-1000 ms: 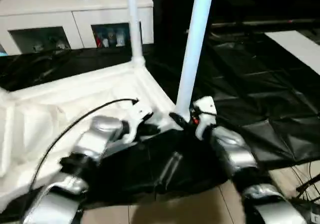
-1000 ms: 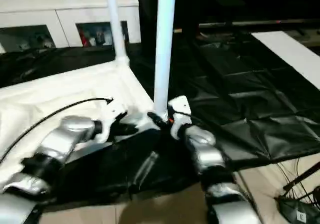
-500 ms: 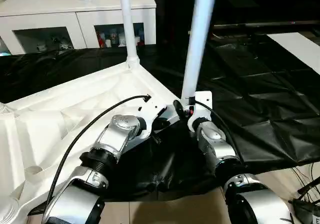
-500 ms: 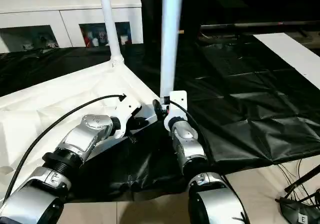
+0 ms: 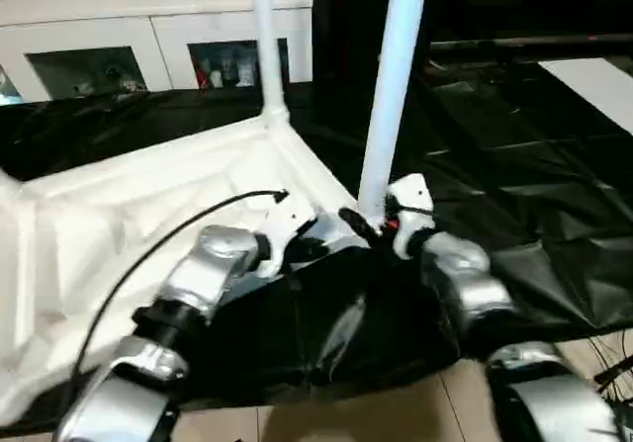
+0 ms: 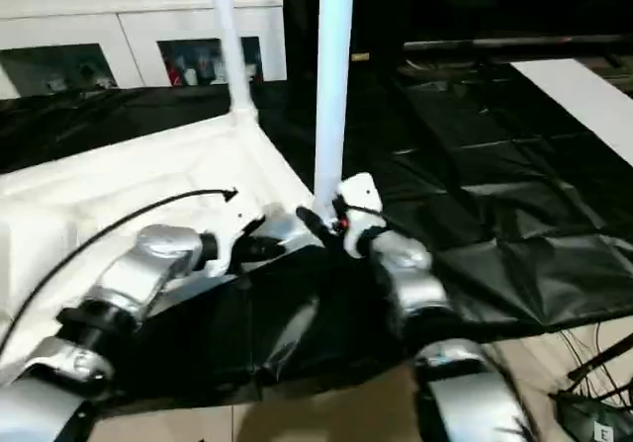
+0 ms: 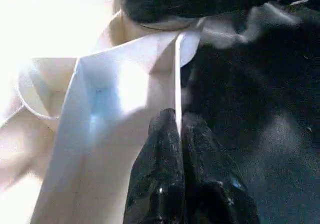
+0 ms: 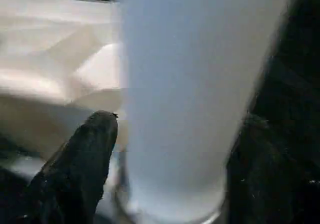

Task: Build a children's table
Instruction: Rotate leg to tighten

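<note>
The children's table lies upside down: its white top [image 5: 129,205] rests ribbed side up on the black-draped work table. Two white legs stand upright in corner sockets, a far leg [image 5: 265,46] and a near leg [image 5: 388,116]. My right gripper [image 5: 371,226] is at the near leg's base, open. In the right wrist view one black finger [image 8: 85,154] stands on each side of the leg [image 8: 190,83]. My left gripper [image 7: 178,119] is shut on the thin rim of the top [image 7: 125,83], just left of that corner.
Black cloth [image 5: 514,165] covers the work table around the top. A white cabinet [image 5: 148,17] stands behind. A white panel [image 5: 593,76] lies at the far right. A black cable [image 5: 168,239] arcs over my left forearm. Bare floor with cables [image 5: 613,373] shows at the lower right.
The whole picture has shifted with the head. My right gripper's fingers have spread wider around the near leg's base. The left gripper stays shut on the rim.
</note>
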Motion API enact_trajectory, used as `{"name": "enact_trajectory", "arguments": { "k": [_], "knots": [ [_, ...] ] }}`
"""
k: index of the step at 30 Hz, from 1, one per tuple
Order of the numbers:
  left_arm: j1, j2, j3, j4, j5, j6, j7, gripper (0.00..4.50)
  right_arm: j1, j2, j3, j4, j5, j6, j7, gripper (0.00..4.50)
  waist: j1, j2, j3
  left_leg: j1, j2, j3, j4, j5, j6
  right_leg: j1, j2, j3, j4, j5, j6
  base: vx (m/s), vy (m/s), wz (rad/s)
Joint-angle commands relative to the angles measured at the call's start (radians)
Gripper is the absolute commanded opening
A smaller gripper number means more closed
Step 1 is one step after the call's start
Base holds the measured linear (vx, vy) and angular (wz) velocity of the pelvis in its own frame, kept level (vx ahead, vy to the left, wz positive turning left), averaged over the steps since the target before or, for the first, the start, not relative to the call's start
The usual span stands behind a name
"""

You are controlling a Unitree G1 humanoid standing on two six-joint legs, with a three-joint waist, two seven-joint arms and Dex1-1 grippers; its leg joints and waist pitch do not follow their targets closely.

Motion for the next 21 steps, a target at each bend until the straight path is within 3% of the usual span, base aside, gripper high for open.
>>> {"name": "enact_trajectory", "arguments": {
  "k": [1,3,6,11,21],
  "knots": [
    [0.062,0.053,-0.042,-0.030,-0.030,-0.011,-0.157,0.00,0.036,-0.049,0.037,-0.081,0.050,0.049,0.214,3.81,0.005,-0.006,-0.059,-0.002,0.016,0.003,-0.055,-0.177,0.107,0.056,-0.039,0.031,-0.055,-0.059,-0.259,0.000,0.000,0.00],
    [0.080,0.073,-0.048,-0.072,-0.059,0.002,-0.221,0.00,0.046,-0.068,0.045,-0.106,0.071,0.073,0.276,3.81,0.008,-0.005,-0.061,-0.003,0.018,0.005,-0.052,-0.152,0.128,0.059,-0.035,0.028,-0.047,-0.003,-0.285,0.000,0.000,0.00],
    [0.091,0.098,-0.058,-0.112,-0.078,0.037,-0.268,0.00,0.052,-0.083,0.052,-0.129,0.084,0.097,0.325,3.81,0.009,-0.003,-0.058,0.004,0.022,0.008,-0.053,-0.178,0.124,0.053,-0.038,0.028,-0.049,-0.036,-0.300,0.000,0.000,0.00],
    [0.100,0.135,-0.074,-0.151,-0.092,0.077,-0.332,0.00,0.063,-0.111,0.074,-0.186,0.109,0.151,0.452,3.81,0.014,-0.006,-0.053,0.005,0.023,0.007,-0.059,-0.220,0.090,0.051,-0.041,0.032,-0.056,-0.133,-0.275,0.000,0.000,0.00],
    [0.099,0.145,-0.073,-0.158,-0.085,0.085,-0.337,0.00,0.067,-0.159,0.115,-0.195,0.066,0.156,0.527,3.81,0.026,-0.013,-0.057,0.005,0.018,0.008,-0.051,-0.157,0.095,0.054,-0.041,0.033,-0.049,-0.087,-0.273,0.000,0.000,0.00]
  ]
}}
